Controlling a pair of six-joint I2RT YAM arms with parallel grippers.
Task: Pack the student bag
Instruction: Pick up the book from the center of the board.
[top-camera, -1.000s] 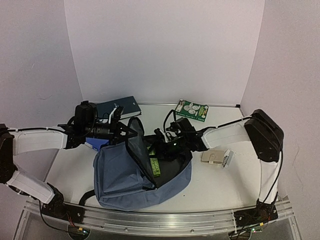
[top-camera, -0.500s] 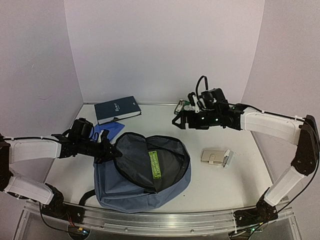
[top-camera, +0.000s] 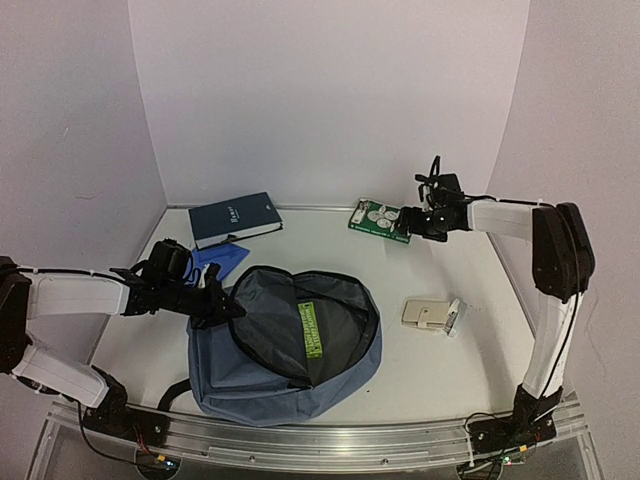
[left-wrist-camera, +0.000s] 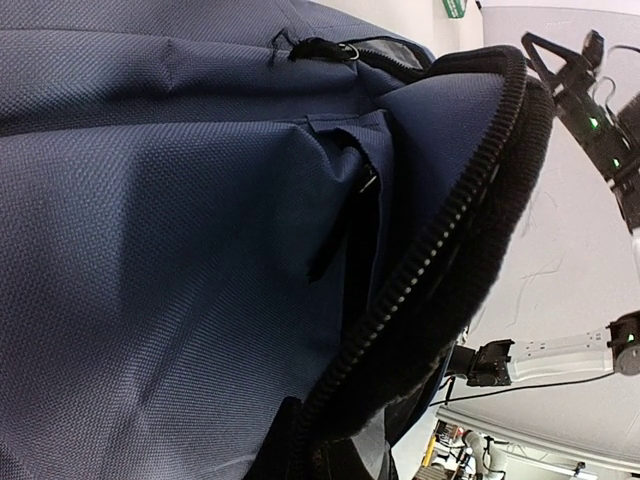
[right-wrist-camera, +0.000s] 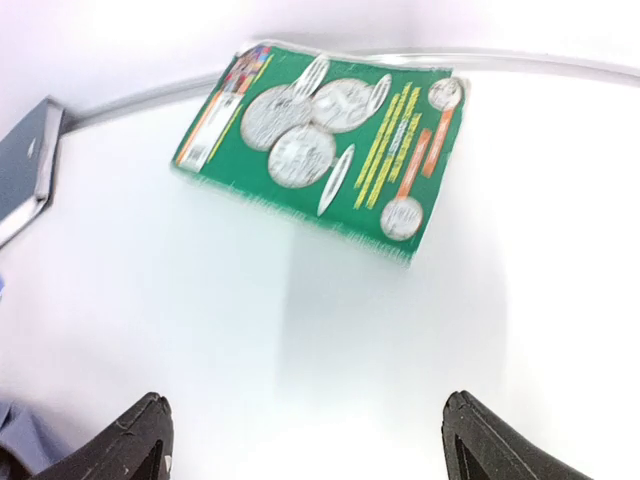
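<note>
- White table bore several things.
- Student bag lay unzipped near the front.
- Dark book and green packet lay at the back.
- Beige pouch lay right of the bag.

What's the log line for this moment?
left gripper: shut on student bag rim | right gripper: open, near green packet, not touching | bag: unzipped

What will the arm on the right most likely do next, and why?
Probably ease the right hand forward and down over the green packet. It is open, the packet lies just ahead, and the left hand holds the student bag open at its rim.
</note>
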